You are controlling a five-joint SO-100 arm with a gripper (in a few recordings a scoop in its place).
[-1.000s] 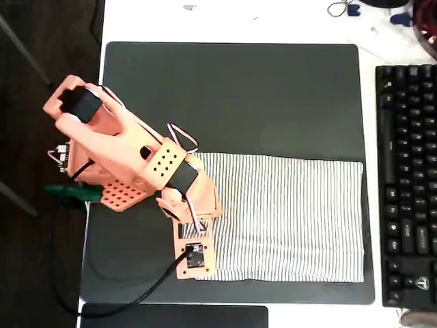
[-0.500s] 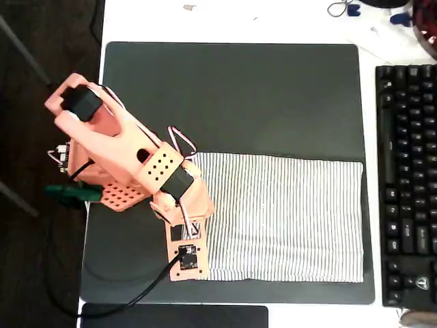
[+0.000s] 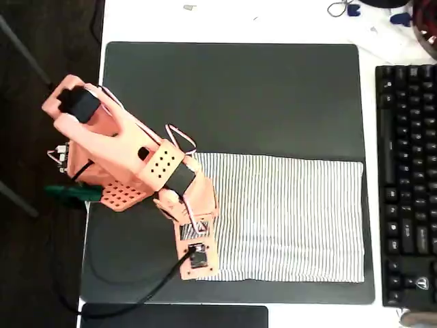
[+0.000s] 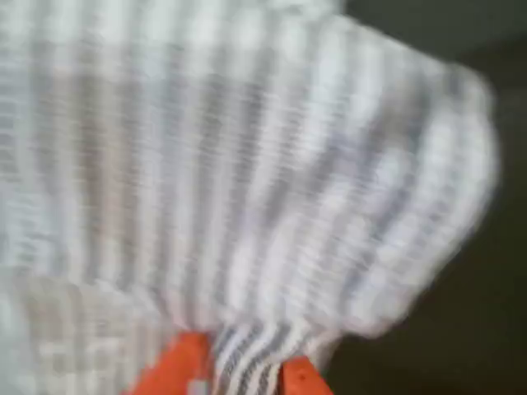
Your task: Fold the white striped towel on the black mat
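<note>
Between orange fingers [image 4: 177, 370], bunched pinstriped towel [image 4: 247, 189]

A black keyboard [image 3: 408, 183] lies along the white table's [image 3: 232, 20] right edge.

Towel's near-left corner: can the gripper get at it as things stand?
Probably yes. In the wrist view the white striped towel is bunched between the orange fingers. In the overhead view the gripper sits over the towel's lower-left corner on the black mat, nothing blocking.
</note>
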